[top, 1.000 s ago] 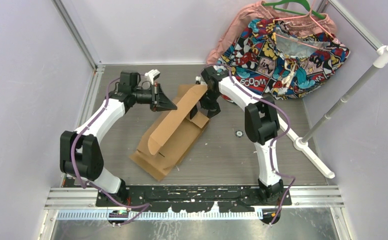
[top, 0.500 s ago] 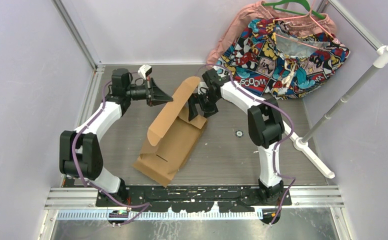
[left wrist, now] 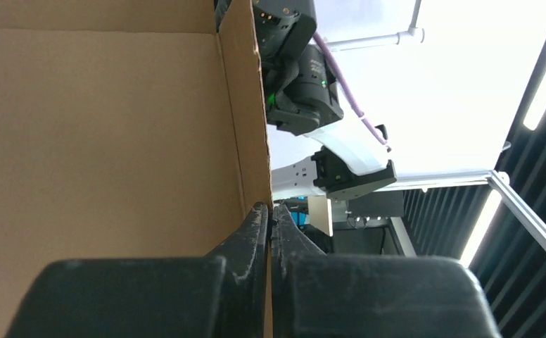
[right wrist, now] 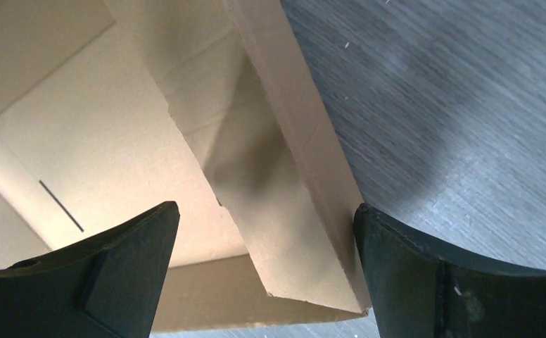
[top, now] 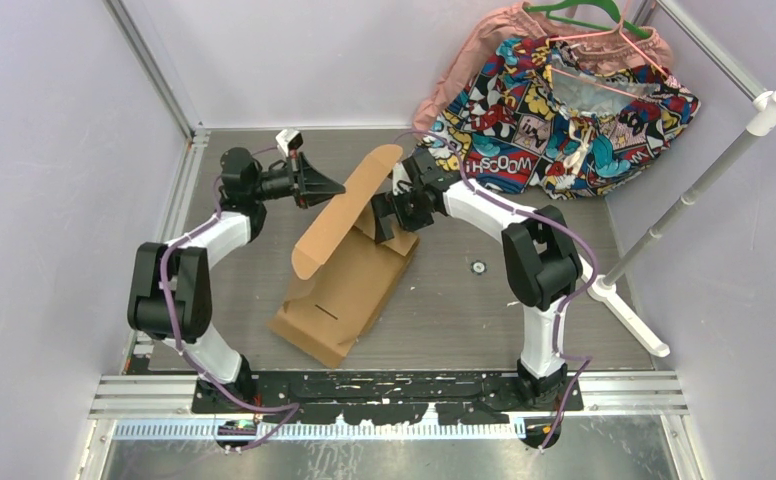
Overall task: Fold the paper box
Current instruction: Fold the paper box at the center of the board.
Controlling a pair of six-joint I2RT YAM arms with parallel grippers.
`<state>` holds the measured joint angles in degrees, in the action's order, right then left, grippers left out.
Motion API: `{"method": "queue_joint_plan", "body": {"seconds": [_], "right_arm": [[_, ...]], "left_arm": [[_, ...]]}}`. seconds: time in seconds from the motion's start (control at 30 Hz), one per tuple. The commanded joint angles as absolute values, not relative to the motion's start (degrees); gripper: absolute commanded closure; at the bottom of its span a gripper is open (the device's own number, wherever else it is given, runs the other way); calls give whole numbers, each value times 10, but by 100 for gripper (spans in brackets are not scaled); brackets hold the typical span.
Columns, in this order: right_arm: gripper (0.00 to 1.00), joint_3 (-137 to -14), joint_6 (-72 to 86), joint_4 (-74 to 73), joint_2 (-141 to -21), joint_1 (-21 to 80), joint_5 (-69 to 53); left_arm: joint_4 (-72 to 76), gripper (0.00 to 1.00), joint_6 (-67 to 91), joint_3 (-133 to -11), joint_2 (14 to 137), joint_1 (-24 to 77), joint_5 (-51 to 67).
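The paper box is plain brown cardboard lying slantwise mid-table, with one long flap lifted up on edge. My left gripper is shut on that flap's edge; in the left wrist view the fingertips pinch the cardboard with a thin strip of it between them. My right gripper hangs open over the box's far end. In the right wrist view its fingers stand wide apart on either side of a side flap, not touching it.
A comic-print cloth on a hanger lies at the back right. A white pole slants down the right side to the table. A small round object sits on the table right of the box.
My left gripper has drawn back and up with the flap, standing it steeper. My right gripper has barely moved at the box's far end. The box has slid slightly.
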<state>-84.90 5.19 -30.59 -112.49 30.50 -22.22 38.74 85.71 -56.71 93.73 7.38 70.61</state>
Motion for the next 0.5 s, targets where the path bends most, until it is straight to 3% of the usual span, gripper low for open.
{"method": "queue_joint_plan", "body": {"seconds": [0.0, 0.47], "right_arm": [[0, -827, 71, -215, -1096, 308, -218], [0, -794, 51, -168, -1088, 308, -165]], "left_arm": [[630, 100, 1007, -563, 964, 68, 712], [806, 100, 1147, -563, 1020, 64, 713]]}}
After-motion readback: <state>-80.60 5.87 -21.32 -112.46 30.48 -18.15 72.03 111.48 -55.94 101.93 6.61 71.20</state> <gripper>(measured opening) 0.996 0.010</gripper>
